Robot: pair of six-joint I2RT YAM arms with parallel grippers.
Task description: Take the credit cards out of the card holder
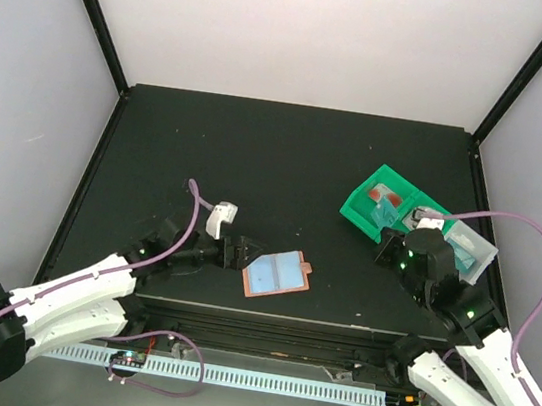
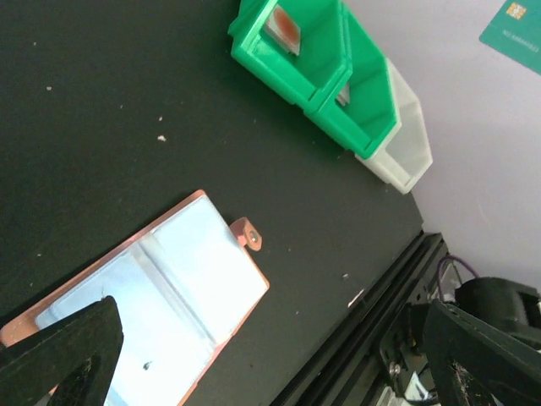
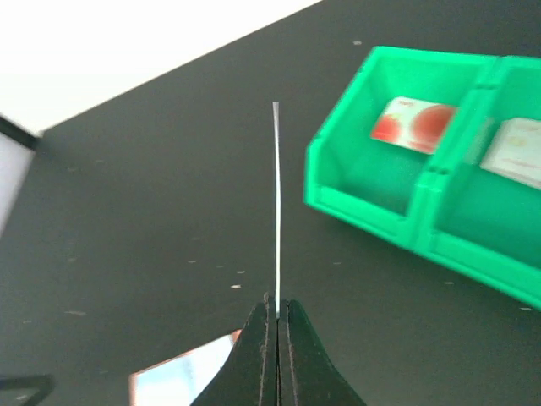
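The card holder (image 1: 277, 274) lies open on the black table with its light blue lining up and its brown tab (image 2: 247, 234) at one edge; it also shows in the left wrist view (image 2: 169, 279). My left gripper (image 1: 240, 254) is open at the holder's left edge, with one finger (image 2: 68, 355) over a panel. My right gripper (image 3: 277, 311) is shut on a thin teal-green card (image 3: 276, 211), seen edge-on, held in the air near the green bins (image 1: 382, 217). A red card (image 3: 412, 123) lies in one green bin, and a pale card (image 3: 517, 149) in the bin beside it.
Two joined green bins (image 1: 377, 200) and a clear bin (image 1: 472, 247) stand at the right of the table. A black rail (image 2: 372, 338) runs along the near edge. Grey walls close in the sides.
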